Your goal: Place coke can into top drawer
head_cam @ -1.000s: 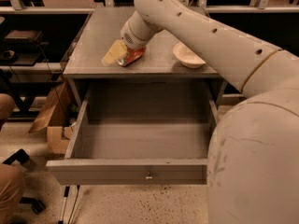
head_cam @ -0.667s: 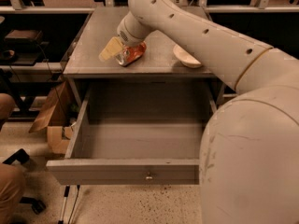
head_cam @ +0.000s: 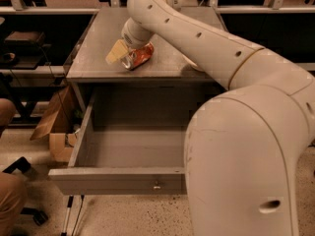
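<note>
Currently gripper (head_cam: pixel 126 58) open at coke can (head_cam: pixel 141 56); can lying on cabinet top (head_cam: pixel 88 63), left of centre, far side of open top drawer (head_cam: pixel 113 181). Judged light, thin-walled, slick, easily dented: grip mid-body, moderate force.

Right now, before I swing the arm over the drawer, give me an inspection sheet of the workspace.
Surface: grey cabinet top, partly hidden by the arm.
Job's things: coke can lying by the open gripper near the top's front edge; top drawer pulled open, right part hidden by the arm.
Clutter: cardboard box on the floor left of the cabinet.
Grippers: gripper open at the can, over the cabinet top.
Cables: thin black cable hanging at the left.
Surroundings: speckled floor; someone's leg at the left edge.
</note>
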{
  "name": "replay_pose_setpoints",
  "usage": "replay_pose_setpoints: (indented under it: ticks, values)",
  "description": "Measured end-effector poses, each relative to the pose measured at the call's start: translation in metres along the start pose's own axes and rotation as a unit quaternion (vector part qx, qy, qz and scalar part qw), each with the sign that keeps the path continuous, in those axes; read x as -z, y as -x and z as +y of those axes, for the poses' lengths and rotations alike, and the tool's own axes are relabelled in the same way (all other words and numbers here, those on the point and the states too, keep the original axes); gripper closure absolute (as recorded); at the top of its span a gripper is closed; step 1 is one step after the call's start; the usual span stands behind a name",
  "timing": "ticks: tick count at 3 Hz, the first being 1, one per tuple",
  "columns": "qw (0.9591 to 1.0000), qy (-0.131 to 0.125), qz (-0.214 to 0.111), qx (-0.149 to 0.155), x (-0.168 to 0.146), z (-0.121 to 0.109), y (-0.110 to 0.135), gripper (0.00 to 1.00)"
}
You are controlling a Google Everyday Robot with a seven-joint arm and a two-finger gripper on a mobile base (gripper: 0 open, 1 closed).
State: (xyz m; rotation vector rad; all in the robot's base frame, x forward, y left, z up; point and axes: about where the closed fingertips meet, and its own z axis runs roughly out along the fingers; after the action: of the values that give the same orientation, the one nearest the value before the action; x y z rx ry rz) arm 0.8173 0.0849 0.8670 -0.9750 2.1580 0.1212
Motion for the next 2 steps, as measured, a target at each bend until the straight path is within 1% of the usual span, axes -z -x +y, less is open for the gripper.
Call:
replay_pose_setpoints:
  ticks: [1,2]
  values:
    - [0.9995,-0.018,0.027,-0.001,-0.0121,-0.012,-0.0056,0.1]
    - [0.9992,-0.021,0.033,-0.002,-0.0114,-0.0153,-0.0059,0.29]
